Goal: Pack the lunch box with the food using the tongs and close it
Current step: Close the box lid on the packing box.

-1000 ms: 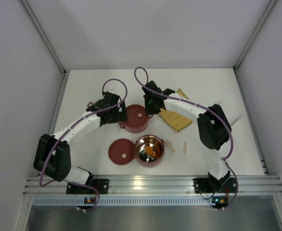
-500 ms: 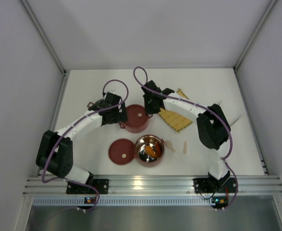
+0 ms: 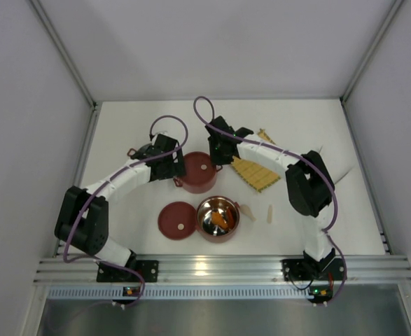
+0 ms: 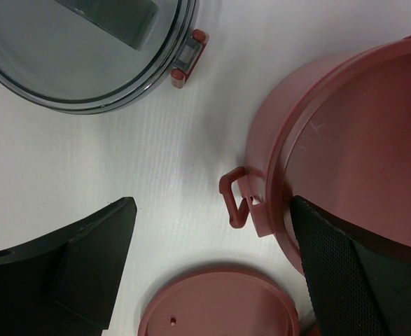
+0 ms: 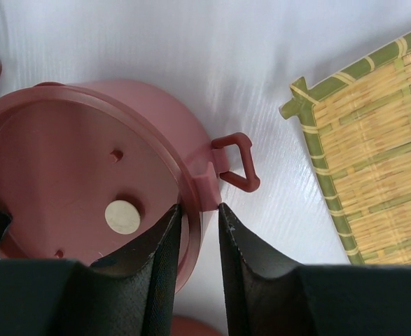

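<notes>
The lunch box is in parts. A covered maroon tier (image 3: 199,172) stands mid-table, and an open steel-lined bowl (image 3: 212,208) in front of it holds orange food (image 3: 221,220). A loose maroon lid (image 3: 177,220) lies to the bowl's left. My left gripper (image 4: 213,206) is wide open at the tier's left handle (image 4: 234,203), one finger over the lid's rim. My right gripper (image 5: 199,208) is a little open and straddles the tier's right rim beside its handle (image 5: 234,162). A sliver of table shows past the wall. Slim pale tongs (image 3: 343,178) poke out behind the right arm's elbow, mostly hidden.
The yellow woven mat (image 3: 254,170) lies right of the covered tier, under the right arm. A beige spoon (image 3: 247,211) and short stick (image 3: 269,213) lie right of the open bowl. A round grey see-through dish (image 4: 79,56) with a red clasp sits behind the left gripper.
Both grippers have stayed at the covered tier. The left arm's elbow has swung slightly right, and the right gripper has edged slightly back. Nothing on the table has moved.
</notes>
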`<state>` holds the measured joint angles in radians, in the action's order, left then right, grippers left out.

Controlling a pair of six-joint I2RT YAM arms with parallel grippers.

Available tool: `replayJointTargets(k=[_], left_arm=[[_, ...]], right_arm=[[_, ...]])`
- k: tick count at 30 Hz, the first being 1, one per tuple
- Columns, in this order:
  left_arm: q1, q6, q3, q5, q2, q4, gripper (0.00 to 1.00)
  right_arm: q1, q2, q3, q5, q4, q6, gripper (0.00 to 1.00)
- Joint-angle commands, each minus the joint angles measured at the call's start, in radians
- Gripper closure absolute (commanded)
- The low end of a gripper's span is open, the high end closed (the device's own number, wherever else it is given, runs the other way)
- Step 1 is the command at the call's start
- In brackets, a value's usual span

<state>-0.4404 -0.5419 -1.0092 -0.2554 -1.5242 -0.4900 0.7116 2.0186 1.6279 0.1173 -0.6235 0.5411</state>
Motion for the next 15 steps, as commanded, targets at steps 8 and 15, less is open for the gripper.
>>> replayJointTargets(k=[8,15], left_arm=[[-0.004,-0.010,-0.006,-0.038,-0.070,0.002,0.04],[-0.004,-0.009,-0.005,-0.047,-0.096,0.005,0.04]], right_arm=[[0.006,0.083,0.027,0.051,-0.074,-0.030,0.71],[0.008,0.120,0.041,0.061,-0.088,-0.040,0.70]])
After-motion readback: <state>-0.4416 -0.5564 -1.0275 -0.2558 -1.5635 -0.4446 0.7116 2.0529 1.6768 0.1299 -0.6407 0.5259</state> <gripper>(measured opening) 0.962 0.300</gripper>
